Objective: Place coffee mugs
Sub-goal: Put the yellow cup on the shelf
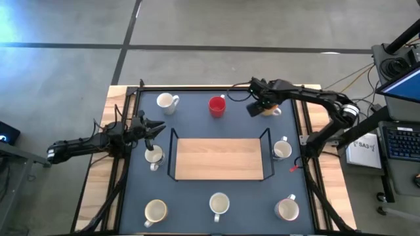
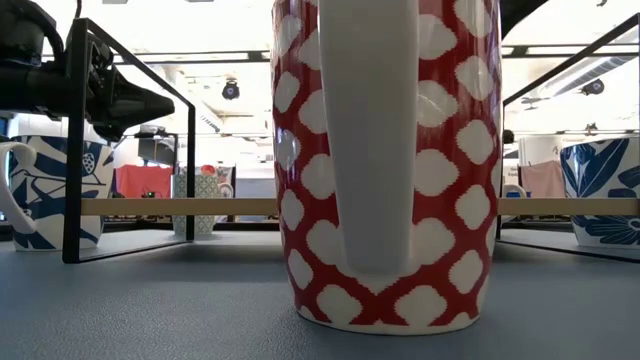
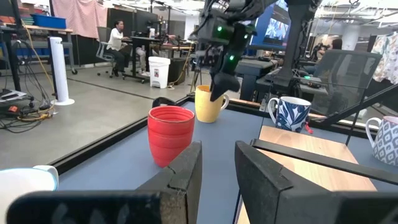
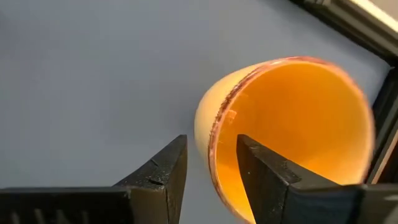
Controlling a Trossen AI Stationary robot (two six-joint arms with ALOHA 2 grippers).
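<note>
The right tool point(image 4: 208, 163), fingers straddling the orange mug's point(image 4: 292, 124) rim (one inside, one outside, not clearly clamped), could tip it sideways lifting.

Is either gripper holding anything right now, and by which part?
The right gripper straddles the orange ceramic mug's rim, not visibly clamped. The left gripper holds nothing.
</note>
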